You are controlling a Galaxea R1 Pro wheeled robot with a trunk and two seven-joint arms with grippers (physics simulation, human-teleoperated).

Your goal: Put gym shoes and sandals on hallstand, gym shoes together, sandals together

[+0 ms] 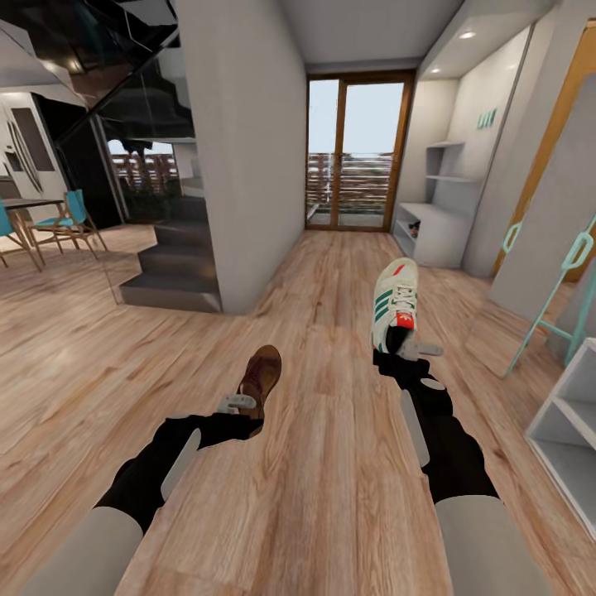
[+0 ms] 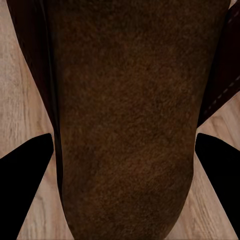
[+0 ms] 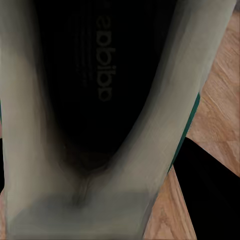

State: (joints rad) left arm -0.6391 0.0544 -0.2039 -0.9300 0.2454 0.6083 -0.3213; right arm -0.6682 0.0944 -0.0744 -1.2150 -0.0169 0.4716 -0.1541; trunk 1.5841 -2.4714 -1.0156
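My left gripper (image 1: pixel 245 406) is shut on a brown sandal (image 1: pixel 263 374), held above the corridor floor (image 1: pixel 323 480) with its toe pointing away. The left wrist view shows that sandal's brown suede (image 2: pixel 125 125) close up between the black fingers (image 2: pixel 25 180). A white gym shoe (image 1: pixel 395 305) with green stripes and a red tongue patch sticks up from my right gripper (image 1: pixel 407 349), which is shut on its heel end. The shoe's dark inside (image 3: pixel 100 100) looms in the right wrist view, with one finger (image 3: pixel 210 190) beside it. The pale hallstand (image 1: pixel 439 236) stands far ahead on the corridor's right side.
A grey wall block (image 1: pixel 240 149) and dark stairs (image 1: pixel 170 265) stand ahead on the left. A glass door (image 1: pixel 358 153) ends the corridor. A white shelf unit (image 1: pixel 571 414) and a teal frame (image 1: pixel 563 290) are close on the right. Blue chairs (image 1: pixel 70 219) sit far left.
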